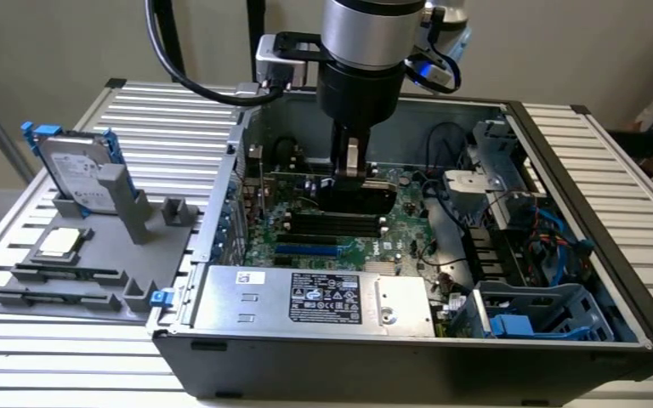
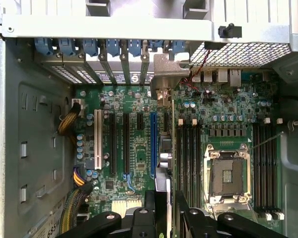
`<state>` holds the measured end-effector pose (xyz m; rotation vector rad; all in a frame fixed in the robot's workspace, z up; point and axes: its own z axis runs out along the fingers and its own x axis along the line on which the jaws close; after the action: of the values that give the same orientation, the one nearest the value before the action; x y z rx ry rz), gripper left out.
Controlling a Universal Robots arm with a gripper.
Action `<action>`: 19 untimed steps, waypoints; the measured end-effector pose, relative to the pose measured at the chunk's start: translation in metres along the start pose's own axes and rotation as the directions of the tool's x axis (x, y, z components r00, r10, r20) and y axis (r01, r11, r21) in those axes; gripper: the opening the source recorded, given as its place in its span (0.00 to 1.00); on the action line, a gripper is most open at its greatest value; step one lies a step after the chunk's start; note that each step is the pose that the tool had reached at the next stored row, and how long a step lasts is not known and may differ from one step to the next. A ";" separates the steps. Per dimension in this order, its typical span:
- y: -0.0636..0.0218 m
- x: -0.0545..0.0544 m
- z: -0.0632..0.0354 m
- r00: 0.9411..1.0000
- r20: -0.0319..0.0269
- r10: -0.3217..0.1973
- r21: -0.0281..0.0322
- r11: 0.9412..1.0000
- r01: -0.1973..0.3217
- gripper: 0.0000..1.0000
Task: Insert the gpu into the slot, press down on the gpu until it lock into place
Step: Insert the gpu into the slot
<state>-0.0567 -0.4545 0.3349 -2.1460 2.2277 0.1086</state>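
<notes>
So, working across from the exterior view's left: the hard drive [image 1: 75,166] sits out on its grey stand outside the case [image 1: 417,361], which is not my business here, and the silver power supply [image 1: 315,297] lies along the near wall. The gpu [image 1: 355,202] is in the middle, standing on its long edge over the motherboard [image 1: 292,242], just beside the black memory slots [image 1: 326,226]. From the wrist view it's edge-on, a thin line running between the blue slot [image 2: 153,144] and the memory slots, with its bracket end up at the case's rear wall. I can't tell whether it's fully seated. My read on handling is that it's light and stiff enough to push on. It's a thin board though, so probably fragile if twisted, and the black face looks slick. The top edge seems the sane place to hold it, squarely and well off the connector edge. That's where my gripper [image 1: 355,180] is, pulled in narrow with one finger [image 2: 154,210] on each side of that top edge. As far as I can see it's pinching the card and has nothing else in it. Over on the exterior view's right are the cables and the blue drive cage [image 1: 530,314], well apart from me.
</notes>
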 end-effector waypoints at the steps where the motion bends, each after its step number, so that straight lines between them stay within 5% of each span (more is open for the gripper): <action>1: 0.0000 0.000 0.0000 1.000 0.000 0.000 0.000 1.000 0.000 0.27; 19: 0.0000 0.000 0.0000 1.000 0.000 0.000 0.000 1.000 0.000 0.27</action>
<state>-0.0567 -0.4544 0.3349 -2.1460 2.2277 0.1086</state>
